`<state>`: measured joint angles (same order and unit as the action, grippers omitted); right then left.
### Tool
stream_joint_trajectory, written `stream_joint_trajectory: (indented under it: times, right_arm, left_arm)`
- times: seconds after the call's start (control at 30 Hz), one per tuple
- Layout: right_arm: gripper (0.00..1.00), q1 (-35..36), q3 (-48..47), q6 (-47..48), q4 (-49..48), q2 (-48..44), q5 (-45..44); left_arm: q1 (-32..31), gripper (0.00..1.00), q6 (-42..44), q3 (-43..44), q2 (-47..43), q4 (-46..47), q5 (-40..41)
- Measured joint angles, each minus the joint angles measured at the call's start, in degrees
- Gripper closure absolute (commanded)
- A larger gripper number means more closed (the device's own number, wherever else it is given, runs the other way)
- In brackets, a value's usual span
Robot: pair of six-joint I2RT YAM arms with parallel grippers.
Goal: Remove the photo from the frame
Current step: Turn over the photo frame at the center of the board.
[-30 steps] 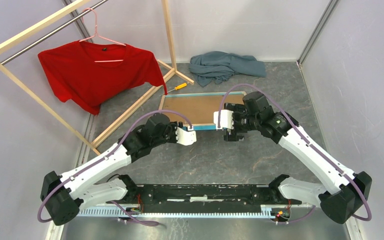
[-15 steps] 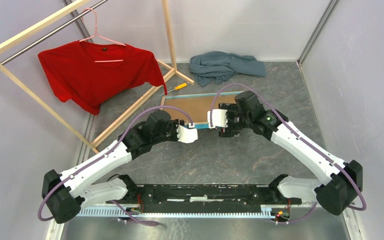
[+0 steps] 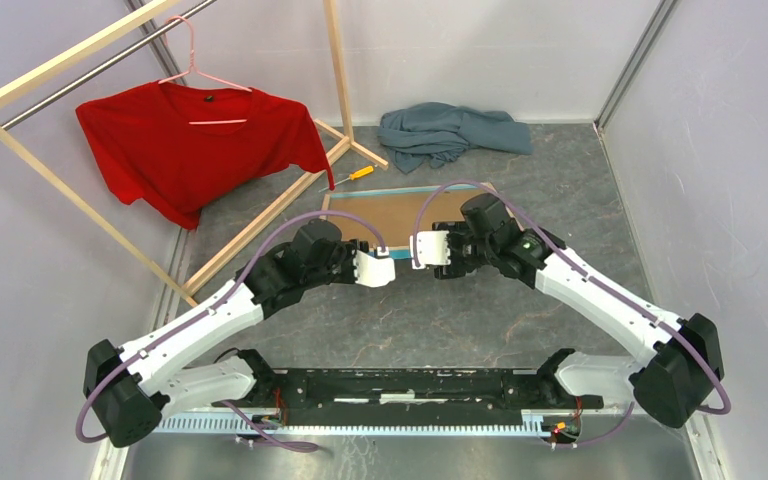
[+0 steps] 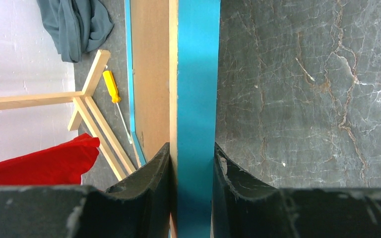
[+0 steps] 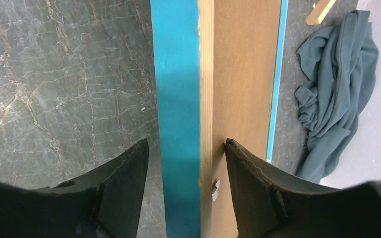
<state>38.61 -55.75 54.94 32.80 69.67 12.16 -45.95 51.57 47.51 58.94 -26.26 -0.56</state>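
The right gripper (image 3: 420,251) moves to the left along the near edge of the frame (image 5: 176,99) and now stands near the left gripper (image 3: 387,263). Its jaws become narrower around this edge, not yet tight.

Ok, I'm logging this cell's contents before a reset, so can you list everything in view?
light-blue rectangular picture frame: one, blue with pale wood edge, mid-table, back side up
plain brown backing board: one, brown, in the frame's back
red T-shirt: one, red, on the hanger
thin pink hanger: one, pink, on the rack's rail
wooden clothes rack with metal rail: one, pale wood, far left
crumpled grey-blue cloth: one, grey-blue, by the far wall
yellow-handled screwdriver: one, yellow, beside the frame's far left corner
dark marbled table: one, grey
left hand: one, black, shut on the frame's near edge
right hand: one, black, open, straddling that edge
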Motion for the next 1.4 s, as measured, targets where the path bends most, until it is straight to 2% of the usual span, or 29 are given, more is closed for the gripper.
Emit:
stream_joint_trajectory:
  times: [0.13,0.3,0.43,0.57,0.77,0.87,1.13,1.4]
  right_arm:
    - [0.41,2.0,0.0,0.0,-1.0,0.2,-2.7]
    - [0.59,4.9,1.1,0.5,-3.3,0.1,-7.3]
    - [0.71,5.9,1.2,1.1,-4.4,0.0,-9.8]
    - [0.73,6.4,1.3,2.1,-5.6,-0.7,-11.9]
    - [0.85,6.7,1.3,1.7,-5.0,-1.7,-12.3]
    - [0.86,6.7,1.1,1.2,-4.1,-2.5,-12.2]
    - [0.88,6.7,-5.4,-4.7,1.2,-2.0,-12.1]
    - [0.99,6.8,-18.5,-15.2,9.3,4.0,-12.4]
  left_arm:
    - [0.2,0.87,-0.1,0.3,0.0,-0.4,-0.2]
    - [0.5,0.85,-0.3,0.5,0.0,-0.9,-0.8]
    - [0.6,0.74,-0.3,0.6,0.0,-1.1,-1.1]
    - [1.3,0.58,-0.4,1.5,0.0,-0.6,-1.5]
    - [2.5,0.21,-3.5,1.6,-1.0,1.0,-2.7]
    - [4.0,0.13,-5.0,1.6,-2.4,2.1,-3.0]
    - [11.0,0.01,-11.6,1.7,-6.2,6.7,-5.1]
    - [14.6,0.00,-17.6,2.6,-7.9,12.5,1.0]
